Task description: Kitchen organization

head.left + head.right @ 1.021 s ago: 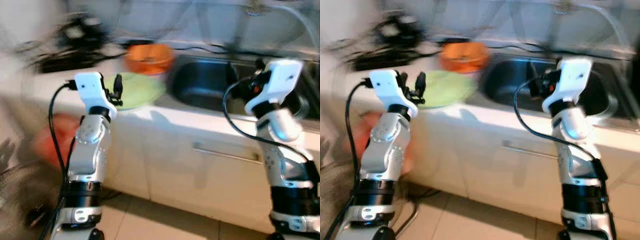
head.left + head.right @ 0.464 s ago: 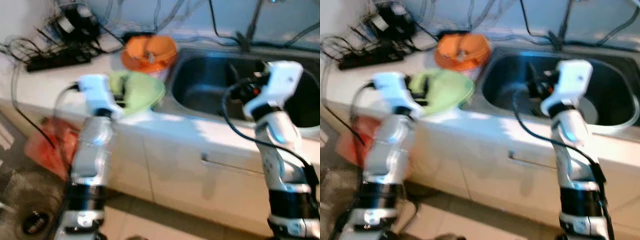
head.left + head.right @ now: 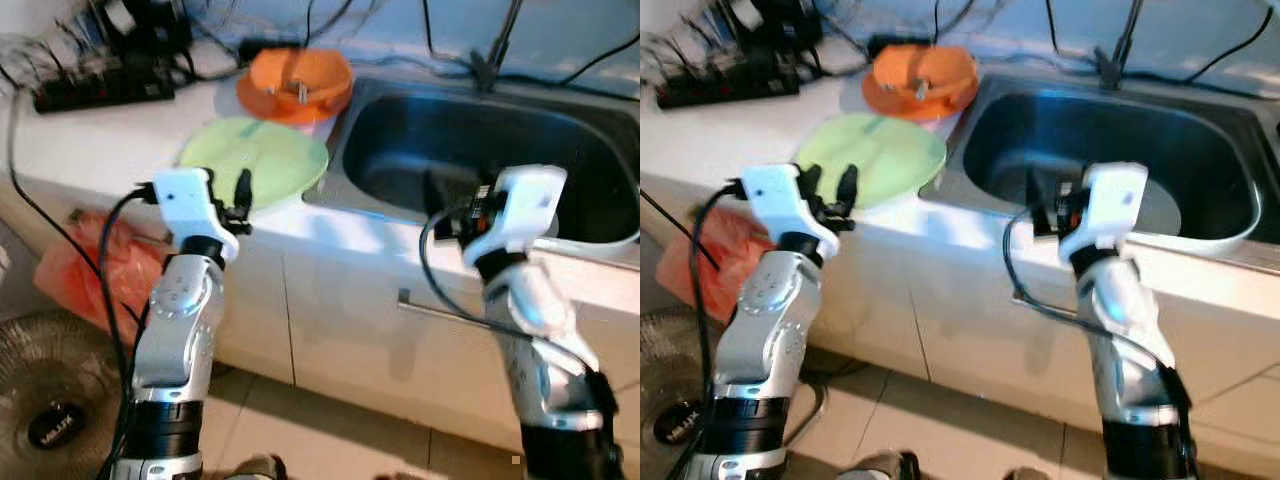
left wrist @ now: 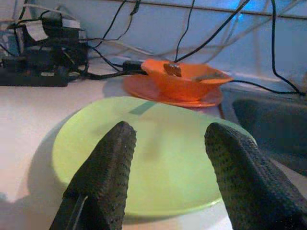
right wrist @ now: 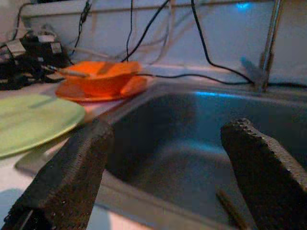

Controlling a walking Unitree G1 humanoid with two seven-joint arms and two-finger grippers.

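On the counter's near left lies the green plate [image 3: 256,160], with the orange bowl [image 3: 296,82] on its orange plate [image 4: 144,91] just beyond and the sink [image 3: 480,150] to the right. Left gripper [image 4: 168,182] hovers at the plate's near rim, fingers apart. Right gripper [image 5: 163,177] faces the sink, fingers spread, empty. To lift the plate well, I'd slide one finger under the rim, pinch firmly, and keep it level.
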